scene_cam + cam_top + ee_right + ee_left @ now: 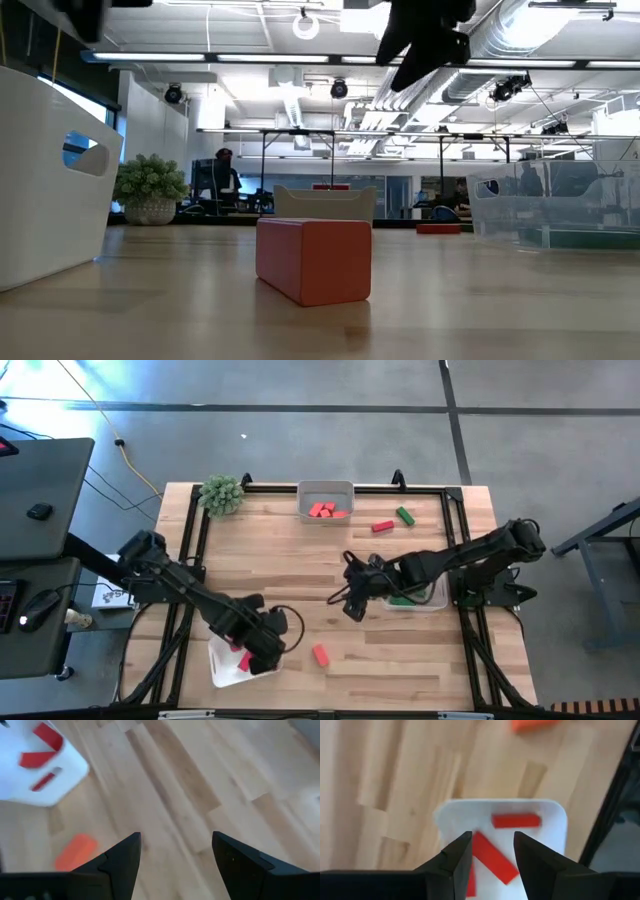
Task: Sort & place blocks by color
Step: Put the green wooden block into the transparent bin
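Observation:
My left gripper (268,650) hangs open over the white tray (225,668) at the near left, and red blocks (516,820) lie in the tray below its fingers. My right gripper (353,603) is open above bare wood at mid-table, beside the clear tray (432,598) that holds green blocks (402,599). An orange-coral block (320,654) lies flat on the table between the two grippers, and shows close up in the low view (313,258) and in the right wrist view (75,851). A red block (382,526) and a green block (404,515) lie near the far edge.
A grey tray (326,488) at the far edge holds orange-coral blocks (322,510). The spiky green plant ball (222,493) sits at the far left corner. A black frame rail (455,520) runs around the tabletop. Bare wood lies open across the middle.

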`<action>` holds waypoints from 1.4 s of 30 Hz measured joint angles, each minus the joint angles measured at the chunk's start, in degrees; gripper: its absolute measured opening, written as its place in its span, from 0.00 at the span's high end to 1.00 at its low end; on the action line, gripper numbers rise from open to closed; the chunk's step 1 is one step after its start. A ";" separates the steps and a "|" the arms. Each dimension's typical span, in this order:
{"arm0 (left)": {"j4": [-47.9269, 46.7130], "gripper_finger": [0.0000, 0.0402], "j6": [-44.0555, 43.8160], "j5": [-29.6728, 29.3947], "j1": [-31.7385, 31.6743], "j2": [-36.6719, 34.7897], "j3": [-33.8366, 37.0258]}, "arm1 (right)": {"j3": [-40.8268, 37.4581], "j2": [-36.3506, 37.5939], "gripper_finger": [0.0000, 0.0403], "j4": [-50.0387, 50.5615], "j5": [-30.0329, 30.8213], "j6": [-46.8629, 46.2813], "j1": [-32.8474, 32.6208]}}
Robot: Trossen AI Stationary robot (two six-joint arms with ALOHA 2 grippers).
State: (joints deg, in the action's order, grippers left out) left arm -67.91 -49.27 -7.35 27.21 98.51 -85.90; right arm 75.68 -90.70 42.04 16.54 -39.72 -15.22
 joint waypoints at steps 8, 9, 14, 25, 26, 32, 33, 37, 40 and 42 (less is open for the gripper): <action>-0.01 0.67 3.31 -6.79 -5.70 -5.37 0.02 | 0.00 0.00 0.42 6.78 -0.79 14.96 5.49; 0.04 0.67 3.87 -7.62 -6.72 -5.98 0.02 | -0.02 0.00 0.42 7.41 -1.34 17.46 6.41; 0.06 0.67 6.58 -10.77 -11.76 -8.19 0.02 | -0.02 0.00 0.42 9.31 -5.85 29.86 12.07; 0.04 0.67 17.39 -11.47 -24.02 -9.47 0.02 | -0.02 0.00 0.42 13.32 -11.02 49.84 26.34; 0.05 0.67 18.37 -11.46 -25.14 -9.47 0.02 | -0.02 0.00 0.42 13.52 -11.02 50.97 27.56; 0.06 0.67 22.23 -11.33 -31.61 -9.47 0.02 | -0.02 0.00 0.42 14.64 -11.02 53.27 35.34; 0.06 0.67 22.55 -11.33 -32.67 -9.47 0.02 | -0.02 0.00 0.42 14.83 -11.02 53.13 36.77; 0.07 0.67 24.11 -11.33 -36.47 -9.47 0.02 | -0.02 0.00 0.42 15.66 -12.26 50.91 43.00; 0.29 0.67 24.43 -11.33 -38.81 -9.45 0.02 | -0.04 0.00 0.42 16.32 -15.97 49.08 47.96; 0.36 0.67 24.43 -11.33 -40.18 -9.45 0.02 | -0.04 0.00 0.42 16.42 -17.27 47.77 51.00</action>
State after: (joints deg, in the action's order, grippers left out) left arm -67.55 -24.84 -18.68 -12.97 89.06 -85.89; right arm 75.64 -90.70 58.46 -0.73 8.05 35.78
